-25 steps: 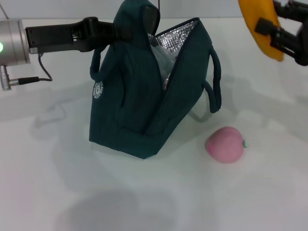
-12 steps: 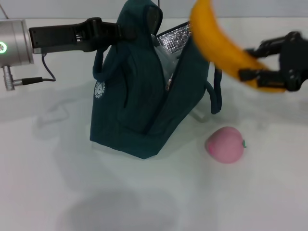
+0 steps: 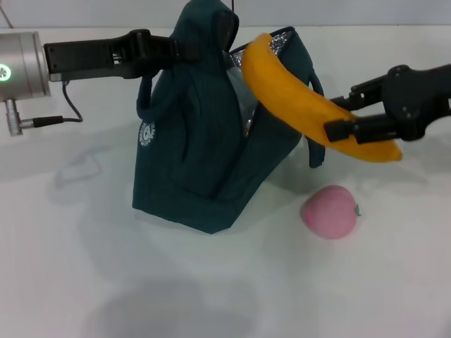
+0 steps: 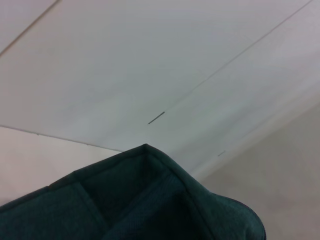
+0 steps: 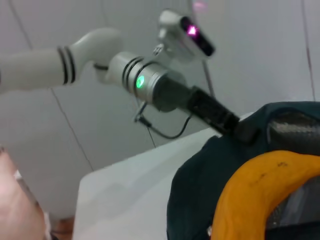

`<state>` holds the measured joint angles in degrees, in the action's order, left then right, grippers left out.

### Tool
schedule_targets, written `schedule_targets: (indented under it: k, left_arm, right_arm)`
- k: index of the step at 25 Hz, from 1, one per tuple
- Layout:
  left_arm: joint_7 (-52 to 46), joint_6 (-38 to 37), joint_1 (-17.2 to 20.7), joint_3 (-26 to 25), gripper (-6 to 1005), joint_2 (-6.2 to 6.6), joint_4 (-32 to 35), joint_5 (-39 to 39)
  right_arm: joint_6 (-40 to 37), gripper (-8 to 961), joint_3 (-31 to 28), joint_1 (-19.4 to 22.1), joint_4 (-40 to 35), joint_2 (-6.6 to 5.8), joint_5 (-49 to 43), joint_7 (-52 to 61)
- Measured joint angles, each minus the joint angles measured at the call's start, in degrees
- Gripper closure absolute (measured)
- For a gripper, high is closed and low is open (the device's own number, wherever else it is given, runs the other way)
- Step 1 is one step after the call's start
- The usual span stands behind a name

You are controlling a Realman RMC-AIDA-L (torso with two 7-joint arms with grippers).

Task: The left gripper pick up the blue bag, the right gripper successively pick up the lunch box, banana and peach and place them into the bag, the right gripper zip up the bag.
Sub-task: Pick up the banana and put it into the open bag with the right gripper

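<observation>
Your right gripper [image 3: 343,117], the all-black claw, has its jaws clenched on the thick end of the long curved yellow-orange banana [image 3: 303,105], whose free tip pokes over the open mouth of the large dark teal fabric bag [image 3: 204,155]; expect the fruit to be light but smooth-skinned and easily bruised, and, held near one end, likely to swing or pivot in the grip, so a hold nearer its middle would be steadier. The bag is soft and will sag or fold wherever it is not held up; your left gripper [image 3: 184,48], on the silver green-lit wrist, is clamped on the bag's top edge, keeping the mouth propped open. The round pink peach [image 3: 330,211] lies on the white surface [image 3: 211,282] just beside the bag, soft-fleshed and prone to rolling. The clear lunch box cannot be made out inside; only a strip of silver lining shows, and the banana hides most of the opening
</observation>
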<state>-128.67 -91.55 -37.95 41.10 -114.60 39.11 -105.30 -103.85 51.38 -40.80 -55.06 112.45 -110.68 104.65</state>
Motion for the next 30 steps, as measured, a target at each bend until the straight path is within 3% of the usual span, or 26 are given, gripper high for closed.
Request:
schedule_targets:
  k: [9, 13, 25, 30]
  left_arm:
    - [0.8, -1.0, -0.2, 0.1, 957, -0.57, 0.0, 0.0]
    - [0.8, -1.4, -0.3, 0.1, 958, -0.62, 0.0, 0.0]
    - [1.4, -1.6, -0.2, 0.1, 958, -0.62, 0.0, 0.6]
    - [1.4, -2.4, -0.2, 0.1, 957, -0.9, 0.0, 0.7]
  right_arm:
    - [-0.5, 546, -0.6, -8.3, 15.0, -2.54, 3.1, 5.2]
    - [-1.1, 546, -2.4, -10.3, 21.3, -3.09, 3.7, 5.9]
    - [-0.6, 547, -12.6, -6.8, 32.1, -3.41, 4.5, 9.1]
    - [-0.8, 547, -12.7, -6.5, 36.9, -2.48, 4.5, 9.5]
